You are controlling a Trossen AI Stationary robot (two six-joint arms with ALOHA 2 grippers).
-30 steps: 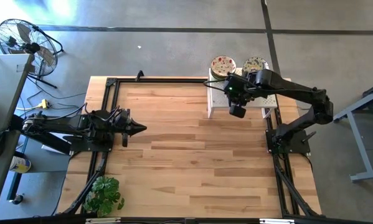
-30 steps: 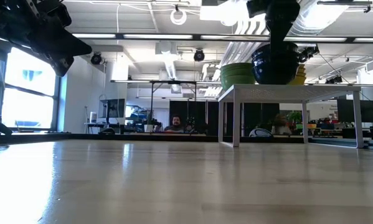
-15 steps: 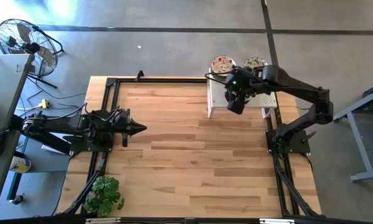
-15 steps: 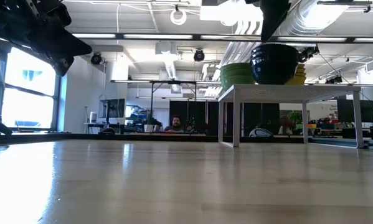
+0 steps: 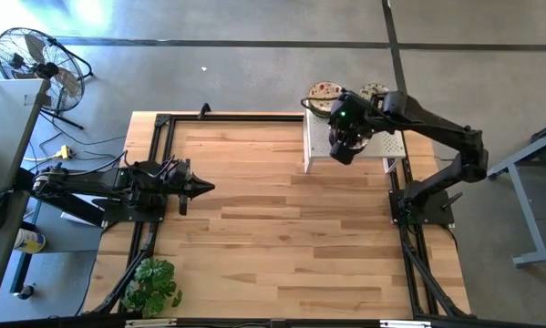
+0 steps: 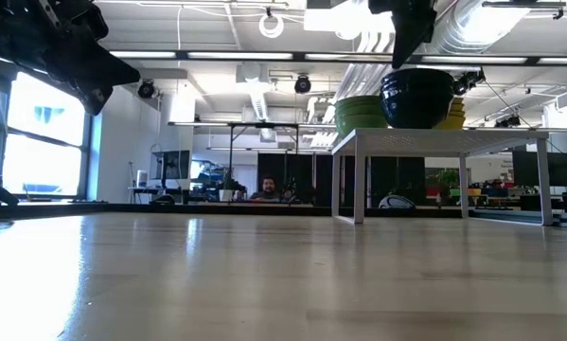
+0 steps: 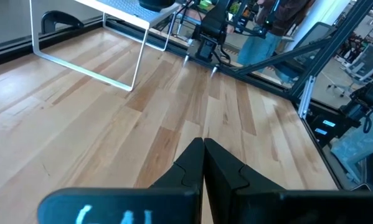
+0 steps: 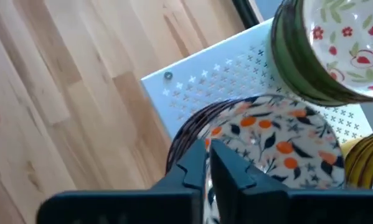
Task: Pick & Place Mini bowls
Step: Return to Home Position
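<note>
My right gripper (image 5: 345, 150) (image 6: 411, 59) is above the white perforated stand (image 5: 314, 150) (image 8: 198, 81) at the table's far right, shut and empty above a mini bowl (image 6: 417, 99) (image 8: 273, 140). This bowl is dark outside, with orange and navy flowers inside. Beside it on the stand are a green-walled bowl stack (image 6: 359, 112) (image 8: 298, 62) with red flowers inside and a yellow bowl (image 6: 456, 116) (image 8: 367, 162). My left gripper (image 5: 207, 188) (image 7: 203, 144) waits shut above the table's left side. My right gripper (image 8: 208, 155) holds nothing; the dark bowl stands free below it. The gripper comes from above, pointing down, with nothing between the two fingers. The bowl stays upright, its base resting on the stand's top (image 6: 434, 133).
The stand rises on thin white legs (image 6: 357, 180) above the wooden table (image 5: 273, 228). A black frame (image 5: 159, 164) runs along the table's edges. A potted plant (image 5: 152, 284) sits at the near left corner. A person (image 6: 267, 189) shows in the room beyond.
My right gripper has moved toward the table's far edge, rising above the dark bowl, which stays on the stand.
</note>
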